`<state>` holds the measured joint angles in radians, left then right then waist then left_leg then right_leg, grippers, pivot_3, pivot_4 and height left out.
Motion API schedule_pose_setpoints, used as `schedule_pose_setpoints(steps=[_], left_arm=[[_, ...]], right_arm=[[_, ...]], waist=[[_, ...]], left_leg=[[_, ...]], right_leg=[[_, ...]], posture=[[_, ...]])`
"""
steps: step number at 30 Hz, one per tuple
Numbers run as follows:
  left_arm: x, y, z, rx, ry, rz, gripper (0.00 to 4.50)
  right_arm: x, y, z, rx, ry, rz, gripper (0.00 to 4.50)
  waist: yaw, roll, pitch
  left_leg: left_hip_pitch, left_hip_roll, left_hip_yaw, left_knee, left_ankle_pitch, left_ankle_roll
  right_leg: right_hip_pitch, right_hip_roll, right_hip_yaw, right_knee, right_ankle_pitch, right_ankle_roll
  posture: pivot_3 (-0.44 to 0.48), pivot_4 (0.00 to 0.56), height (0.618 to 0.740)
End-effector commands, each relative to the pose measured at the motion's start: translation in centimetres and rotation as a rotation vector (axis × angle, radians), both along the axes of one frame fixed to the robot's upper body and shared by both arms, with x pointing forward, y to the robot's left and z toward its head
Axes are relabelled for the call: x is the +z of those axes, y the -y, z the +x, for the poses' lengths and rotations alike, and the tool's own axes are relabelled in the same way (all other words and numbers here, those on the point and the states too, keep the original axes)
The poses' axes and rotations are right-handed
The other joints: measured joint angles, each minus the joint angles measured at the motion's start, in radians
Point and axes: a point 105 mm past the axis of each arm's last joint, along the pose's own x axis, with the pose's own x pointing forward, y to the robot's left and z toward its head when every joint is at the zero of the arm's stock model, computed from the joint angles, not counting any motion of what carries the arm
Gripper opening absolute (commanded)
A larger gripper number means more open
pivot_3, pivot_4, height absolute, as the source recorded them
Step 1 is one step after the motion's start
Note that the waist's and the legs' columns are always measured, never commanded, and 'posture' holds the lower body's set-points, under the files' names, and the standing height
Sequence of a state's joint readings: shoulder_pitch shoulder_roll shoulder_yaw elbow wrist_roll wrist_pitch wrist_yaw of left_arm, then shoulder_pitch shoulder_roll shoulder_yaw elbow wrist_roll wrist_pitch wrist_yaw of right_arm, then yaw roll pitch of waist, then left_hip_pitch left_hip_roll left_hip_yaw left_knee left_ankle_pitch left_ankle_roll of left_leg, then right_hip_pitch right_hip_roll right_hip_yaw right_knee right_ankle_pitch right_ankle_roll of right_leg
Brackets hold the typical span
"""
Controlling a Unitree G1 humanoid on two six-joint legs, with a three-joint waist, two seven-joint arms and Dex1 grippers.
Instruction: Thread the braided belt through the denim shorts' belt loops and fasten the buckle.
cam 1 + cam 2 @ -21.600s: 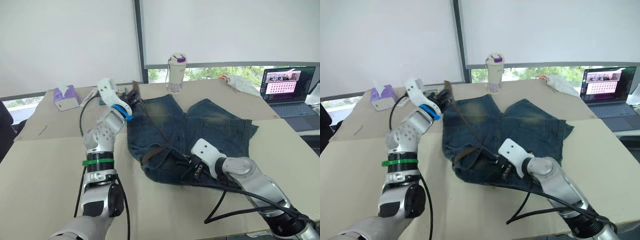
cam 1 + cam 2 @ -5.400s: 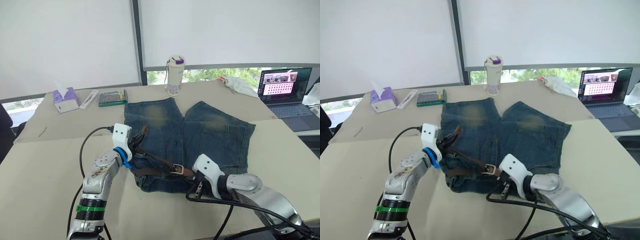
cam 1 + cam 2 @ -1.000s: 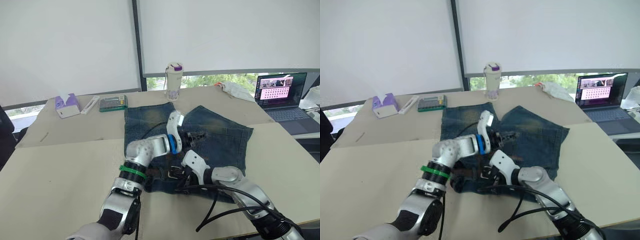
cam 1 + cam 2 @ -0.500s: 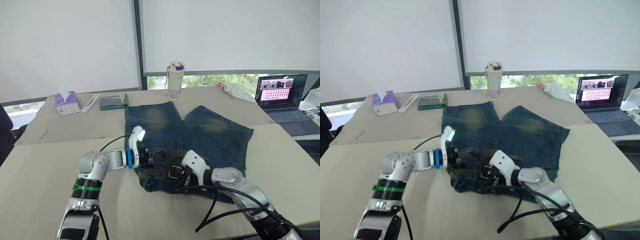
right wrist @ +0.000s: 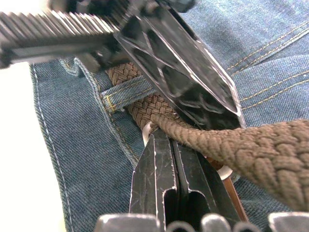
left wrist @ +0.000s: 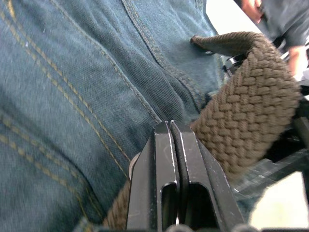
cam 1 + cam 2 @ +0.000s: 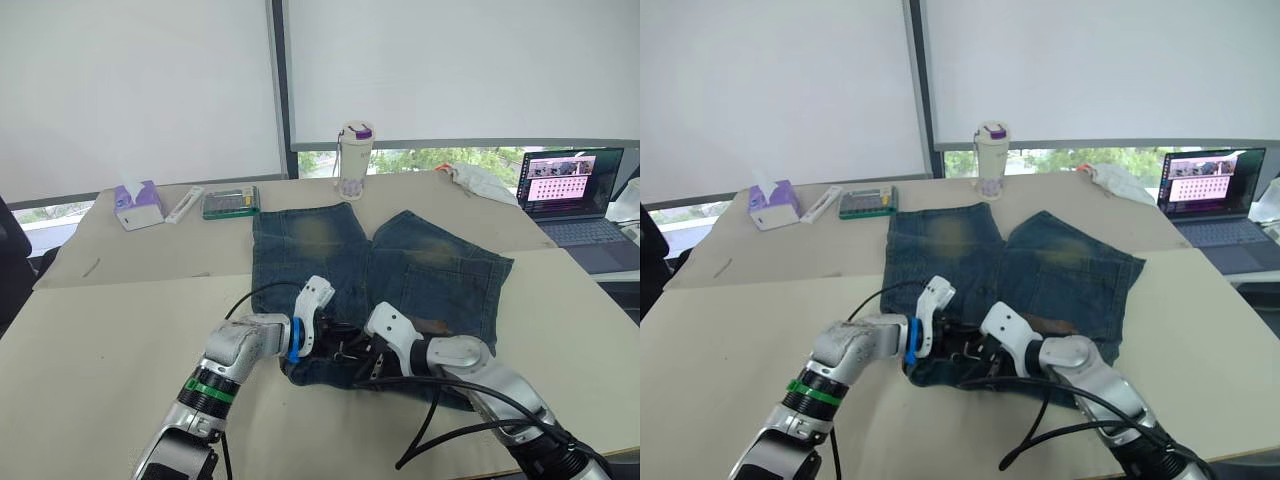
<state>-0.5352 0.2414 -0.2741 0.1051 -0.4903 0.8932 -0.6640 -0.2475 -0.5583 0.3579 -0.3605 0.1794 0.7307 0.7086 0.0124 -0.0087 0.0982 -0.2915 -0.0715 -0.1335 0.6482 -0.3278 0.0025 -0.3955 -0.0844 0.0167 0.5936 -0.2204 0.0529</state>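
Braided belt point(image 5: 203, 137) partly hides buckle point(image 5: 146, 133); both grippers closed.

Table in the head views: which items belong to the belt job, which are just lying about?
In the job: blue denim shorts; brown braided belt; denim belt loop; left gripper and right gripper, both shut at the waistband.

Lying about: white tumbler with purple lid; purple tissue box; green flat case; open laptop; white crumpled cloth.

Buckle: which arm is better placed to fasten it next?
Probably right: the right tool, shut, has its tips at the buckle beside a belt loop; the left tool, shut, lies against the braided belt.
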Motion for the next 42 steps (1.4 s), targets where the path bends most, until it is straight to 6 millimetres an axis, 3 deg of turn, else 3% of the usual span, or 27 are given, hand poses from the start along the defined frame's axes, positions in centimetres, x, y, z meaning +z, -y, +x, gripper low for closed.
schedule_pose_setpoints(steps=[1,6,8,10,12,15,17,20,24,29,33,37,42], left_arm=[[-3.5,-1.5,-0.5,-0.008,-0.008,0.157,0.07],[-5.2,-3.5,-0.2,0.012,0.03,0.247,0.07],[-4.8,-4.3,0.1,0.056,0.036,0.214,0.07],[-2.5,-4.1,0.5,0.118,-0.019,0.011,0.07],[1.5,-4.9,1.9,0.249,-0.155,-0.316,0.07],[3.2,-6.3,1.9,0.273,-0.202,-0.415,0.07],[3.1,-6.0,1.1,0.235,-0.2,-0.375,0.07],[3.5,-4.8,0.1,0.165,-0.197,-0.364,0.07],[3.9,-2.7,-0.9,0.075,-0.167,-0.334,0.07],[2.8,-1.3,-1.4,0.024,-0.137,-0.262,0.07],[0.1,-0.5,-1.7,0.006,-0.153,-0.139,0.07],[-3.6,-1.3,-1.3,0.063,-0.17,-0.014,0.07],[-5.2,-3.0,-0.9,0.132,-0.162,0.019,0.07]], right_arm=[[-4.4,1.5,-2.1,-0.042,-0.203,-0.095,0.0],[-4.4,1.4,-2.1,-0.046,-0.21,-0.083,0.0],[-4.4,1.4,-2.1,-0.046,-0.21,-0.081,0.0],[-4.4,1.4,-2.1,-0.046,-0.209,-0.079,0.0],[-4.4,1.3,-2.2,-0.047,-0.209,-0.077,0.0],[-4.4,1.4,-2.2,-0.05,-0.21,-0.072,0.0],[-4.4,1.4,-2.2,-0.051,-0.21,-0.063,0.0],[-4.3,1.5,-2.2,-0.052,-0.207,-0.056,0.0],[-4.1,1.6,-2.1,-0.055,-0.197,-0.06,0.0],[-3.8,1.9,-1.7,-0.069,-0.178,-0.058,0.0],[-3.8,2.0,-1.8,-0.076,-0.176,-0.057,0.0],[-3.7,2.0,-1.8,-0.081,-0.169,-0.057,0.0],[-3.1,2.2,-1.6,-0.099,-0.146,-0.048,0.0]], waist=[[0.0,0.0,0.0],[-0.001,0.0,0.0],[-0.001,0.0,0.0],[-0.004,0.0,0.0],[-0.005,0.001,0.001],[-0.008,0.0,0.002],[-0.007,-0.001,0.002],[0.0,-0.001,0.002],[0.0,-0.001,0.002],[0.0,-0.001,0.002],[0.002,-0.001,0.002],[0.005,-0.001,0.002],[0.007,-0.001,0.001]], left_leg=[[0.0,0.0,0.0,-0.001,0.0,0.0],[0.003,0.0,0.0,-0.003,0.0,0.001],[0.004,0.0,0.0,-0.003,-0.001,0.001],[0.004,0.0,0.0,-0.004,-0.001,0.001],[0.003,0.001,0.0,-0.004,-0.002,0.003],[-0.003,0.001,-0.001,-0.004,-0.003,0.005],[-0.004,0.001,-0.001,-0.004,0.002,-0.002],[-0.004,-0.001,-0.001,-0.004,0.001,-0.002],[-0.005,-0.002,-0.001,-0.004,0.002,-0.002],[-0.006,-0.001,-0.001,-0.004,0.002,-0.002],[-0.006,-0.001,-0.001,-0.004,0.002,-0.002],[-0.006,-0.001,-0.002,-0.004,0.002,-0.002],[-0.007,-0.001,-0.001,-0.004,0.002,-0.001]], right_leg=[[0.0,0.0,0.0,0.0,-0.001,0.0],[0.001,0.0,0.0,0.0,-0.003,0.001],[0.001,-0.001,0.0,0.0,-0.003,0.0],[0.001,-0.001,0.0,0.0,-0.004,0.0],[0.001,-0.001,0.0,0.001,-0.004,0.001],[-0.007,-0.001,-0.001,0.003,-0.004,0.001],[-0.008,0.0,-0.002,0.002,-0.003,0.0],[-0.007,-0.002,-0.002,0.002,0.0,-0.006],[-0.007,-0.003,-0.002,0.001,-0.002,-0.002],[-0.008,-0.002,-0.002,0.001,-0.001,-0.003],[-0.008,-0.002,-0.002,0.001,-0.002,-0.002],[-0.007,-0.003,-0.003,0.001,-0.002,-0.002],[-0.006,-0.004,-0.003,0.001,-0.002,-0.002]], posture=[[0.0,0.15,0.74],[0.0,0.15,0.74],[0.0,0.15,0.74],[0.0,0.15,0.74],[0.0,0.15,0.74],[0.0,0.15,0.74],[0.0,0.15,0.74],[0.0,0.15,0.74],[0.0,0.15,0.74],[0.0,0.15,0.74],[0.0,0.15,0.74],[0.0,0.15,0.74],[0.0,0.15,0.74]])
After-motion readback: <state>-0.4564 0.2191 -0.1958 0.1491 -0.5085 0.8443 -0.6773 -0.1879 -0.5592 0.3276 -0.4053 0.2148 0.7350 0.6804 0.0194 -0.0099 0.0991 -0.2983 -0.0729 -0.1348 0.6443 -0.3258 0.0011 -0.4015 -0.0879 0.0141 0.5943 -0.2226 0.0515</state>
